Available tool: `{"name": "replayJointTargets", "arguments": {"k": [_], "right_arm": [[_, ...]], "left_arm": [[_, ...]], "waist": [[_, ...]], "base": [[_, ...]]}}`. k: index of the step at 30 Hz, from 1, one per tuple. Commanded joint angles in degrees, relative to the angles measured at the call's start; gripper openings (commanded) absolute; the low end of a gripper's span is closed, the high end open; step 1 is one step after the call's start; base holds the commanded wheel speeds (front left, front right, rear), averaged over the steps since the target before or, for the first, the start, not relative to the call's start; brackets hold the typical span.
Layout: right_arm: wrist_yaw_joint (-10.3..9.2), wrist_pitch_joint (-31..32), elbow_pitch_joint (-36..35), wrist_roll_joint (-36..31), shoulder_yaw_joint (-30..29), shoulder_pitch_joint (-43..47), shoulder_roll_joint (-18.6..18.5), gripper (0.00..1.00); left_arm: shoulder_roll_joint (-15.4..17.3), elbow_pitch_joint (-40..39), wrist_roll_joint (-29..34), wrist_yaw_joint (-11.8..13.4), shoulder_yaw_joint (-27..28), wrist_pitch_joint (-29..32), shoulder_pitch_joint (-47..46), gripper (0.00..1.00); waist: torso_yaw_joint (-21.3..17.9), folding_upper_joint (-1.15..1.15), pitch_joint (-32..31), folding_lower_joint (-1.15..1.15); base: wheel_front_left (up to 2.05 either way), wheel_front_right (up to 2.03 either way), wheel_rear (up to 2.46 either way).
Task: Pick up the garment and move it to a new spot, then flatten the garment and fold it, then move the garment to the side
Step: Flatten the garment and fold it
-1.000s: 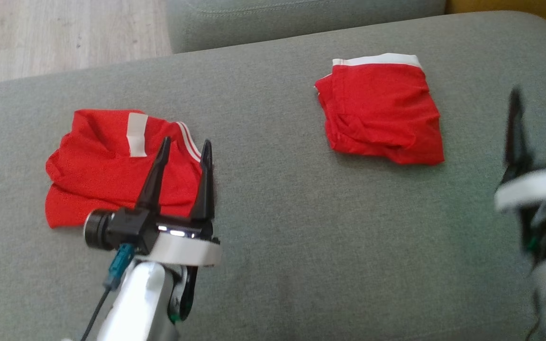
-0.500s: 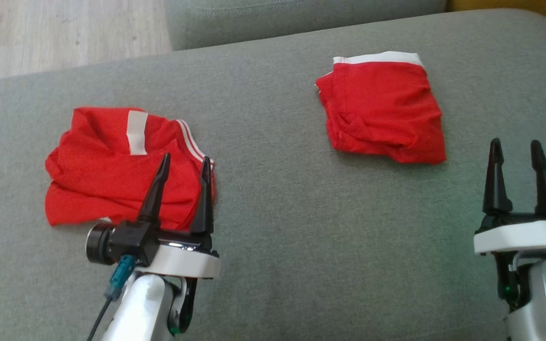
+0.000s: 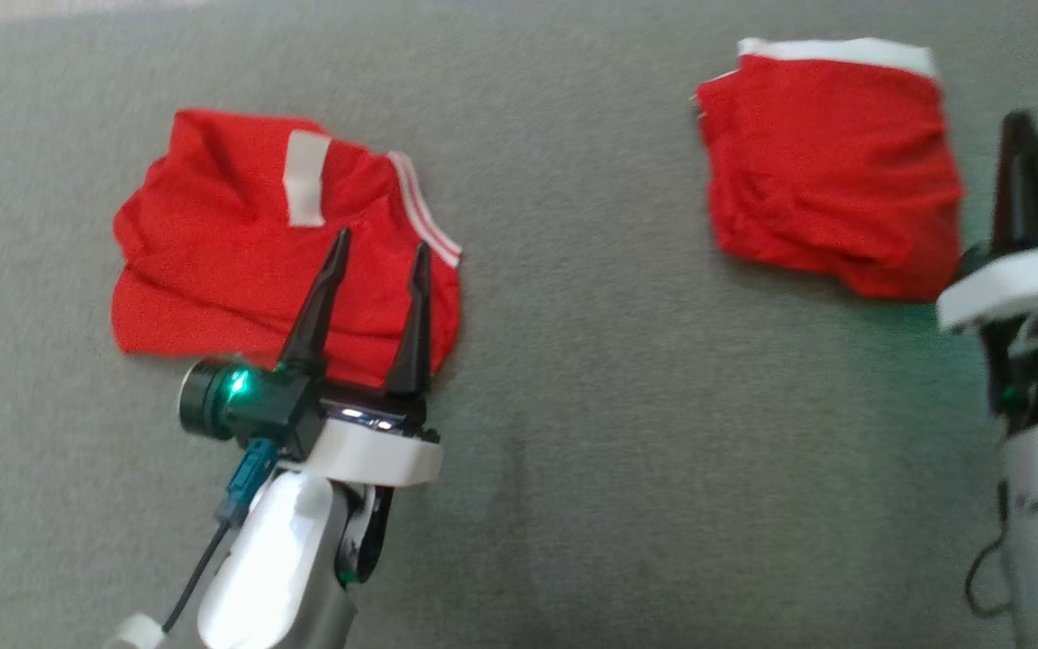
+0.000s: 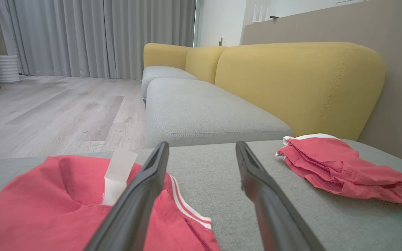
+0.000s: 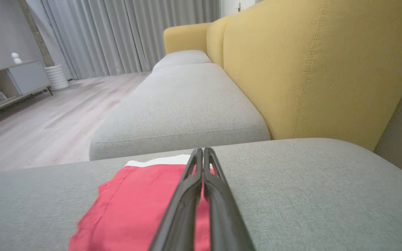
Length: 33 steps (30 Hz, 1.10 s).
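Tilting closer than before, the head camera shows the crumpled garment (image 3: 222,252) at upper left on the grey cushion (image 3: 591,379), with the left gripper (image 3: 382,239) spread wide above its lower-right edge. Parted earlier, the right gripper (image 3: 1019,122) now has its fingers pressed together beside the folded garment (image 3: 825,171) at upper right.

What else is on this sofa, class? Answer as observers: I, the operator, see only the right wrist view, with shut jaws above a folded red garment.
Observer: A second red garment, crumpled, lies on the same sofa seat, towards the robot's left.
Operator: Where is the left gripper?
Observer: The left gripper hovers over that garment's right edge, jaws open.
Operator: Any markings on it?
Observer: A white patch and white stripes along one edge.
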Motion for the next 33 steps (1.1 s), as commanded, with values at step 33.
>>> {"name": "replayJointTargets", "arguments": {"k": [33], "right_arm": [[-0.27, -2.9, 38.7, -0.9, 20.2, -22.3, -0.6, 0.00]], "left_arm": [[0.4, -2.7, -1.7, 2.7, -3.3, -0.3, -5.5, 1.00]], "waist": [[8.0, 0.00, 4.5, -0.01]], "base": [[0.00, 0.00, 0.00]]}}
